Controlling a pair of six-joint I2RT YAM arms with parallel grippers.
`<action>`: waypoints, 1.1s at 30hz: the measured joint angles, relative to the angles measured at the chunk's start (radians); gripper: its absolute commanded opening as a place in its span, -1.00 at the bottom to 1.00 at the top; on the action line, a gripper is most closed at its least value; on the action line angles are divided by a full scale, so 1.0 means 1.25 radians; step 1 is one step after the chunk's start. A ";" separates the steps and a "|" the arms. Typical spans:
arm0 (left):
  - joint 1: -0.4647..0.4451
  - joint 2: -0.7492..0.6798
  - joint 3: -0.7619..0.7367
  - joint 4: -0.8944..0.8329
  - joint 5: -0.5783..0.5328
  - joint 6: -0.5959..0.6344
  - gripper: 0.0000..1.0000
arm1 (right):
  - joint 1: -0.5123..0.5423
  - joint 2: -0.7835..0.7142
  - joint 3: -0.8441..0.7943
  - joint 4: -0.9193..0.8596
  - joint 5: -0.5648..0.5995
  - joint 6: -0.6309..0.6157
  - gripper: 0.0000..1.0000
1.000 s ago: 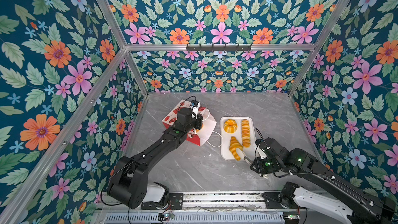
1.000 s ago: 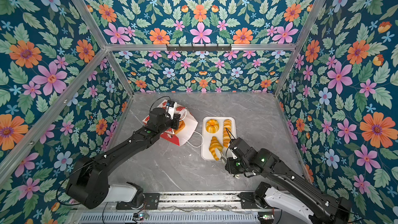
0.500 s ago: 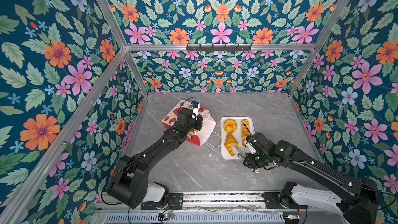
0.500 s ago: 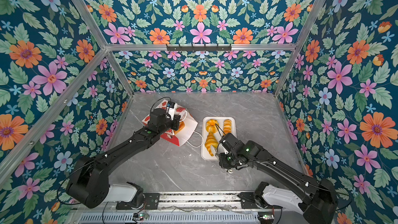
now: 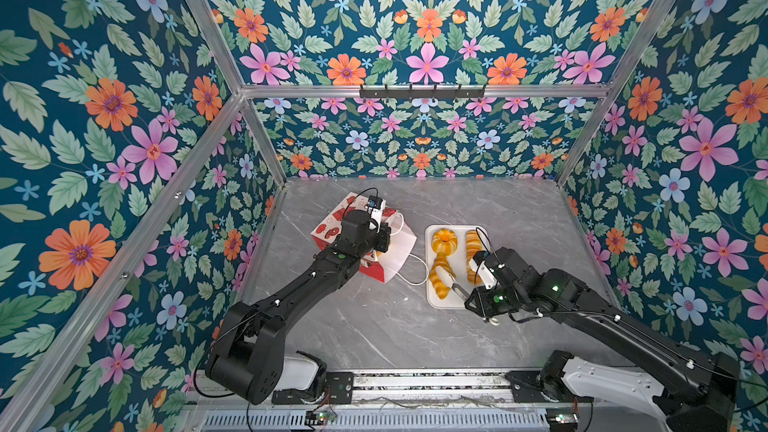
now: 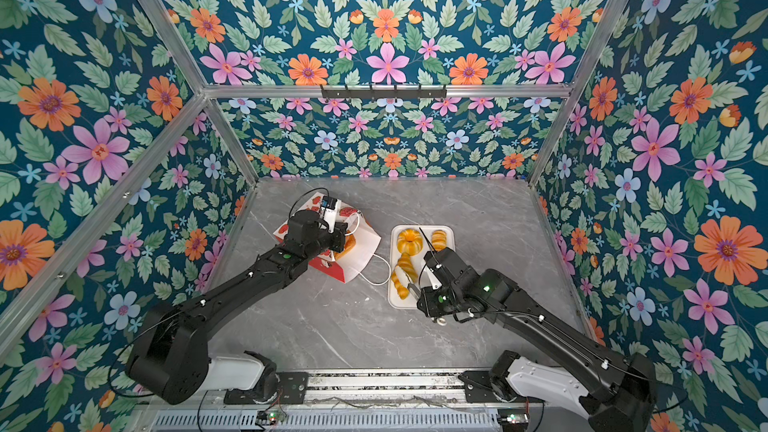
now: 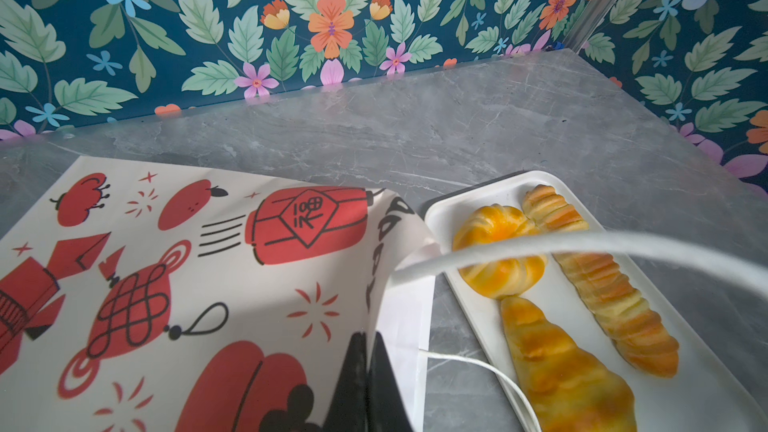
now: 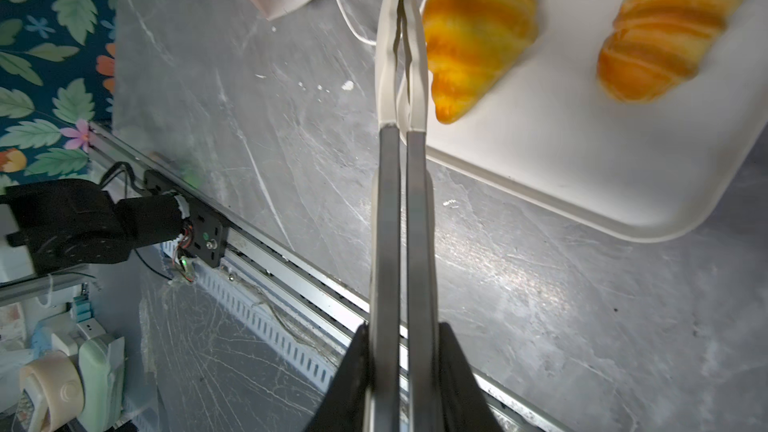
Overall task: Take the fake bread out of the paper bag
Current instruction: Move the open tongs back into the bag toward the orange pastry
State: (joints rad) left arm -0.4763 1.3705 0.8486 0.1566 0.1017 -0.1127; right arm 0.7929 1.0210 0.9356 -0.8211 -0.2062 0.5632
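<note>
- Fake bread, three pieces, lies on the white tray (image 5: 449, 303): a fluted round bun (image 5: 444, 240) and a long ridged loaf (image 5: 473, 241) at the far end, and a croissant (image 5: 439, 280) nearer the arms.
- One more orange piece (image 6: 347, 245) shows in a top view inside the mouth of the paper bag (image 6: 361, 251), partly hidden by the left arm.
- Paper bag lies on its side on the grey marble table (image 5: 374, 326), just beside the tray's left edge, with its mouth facing the tray and one white cord handle (image 5: 415, 278) trailing on the table towards the tray.
- Left gripper (image 7: 365, 351) has its black fingers pressed together on the upper rim of the bag's mouth.
- Right gripper (image 8: 405, 338) is clamped on a pair of metal tongs (image 8: 401, 201).
- Tongs' white tips are almost together with nothing between them, over the tray's left edge, just beside the croissant's pointed end.
</note>
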 measured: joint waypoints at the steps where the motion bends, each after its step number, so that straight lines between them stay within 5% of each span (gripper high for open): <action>1: 0.000 0.000 0.002 0.000 -0.002 0.001 -1.00 | 0.000 0.000 0.007 0.002 0.000 -0.002 -0.59; 9: 0.000 0.002 0.019 -0.016 -0.010 0.015 -1.00 | 0.001 0.153 0.067 0.111 -0.044 -0.048 -0.57; 17: -0.001 0.016 0.035 -0.039 -0.008 0.027 -1.00 | -0.034 0.416 0.201 0.275 -0.086 -0.097 -0.32; 33: -0.001 0.012 0.037 -0.047 0.006 0.032 -1.00 | -0.096 0.576 0.232 0.414 -0.198 -0.073 -0.21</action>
State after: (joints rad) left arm -0.4778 1.3849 0.8944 0.0975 0.1093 -0.0723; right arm 0.6731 1.7405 1.2259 -0.3042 -0.4534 0.4725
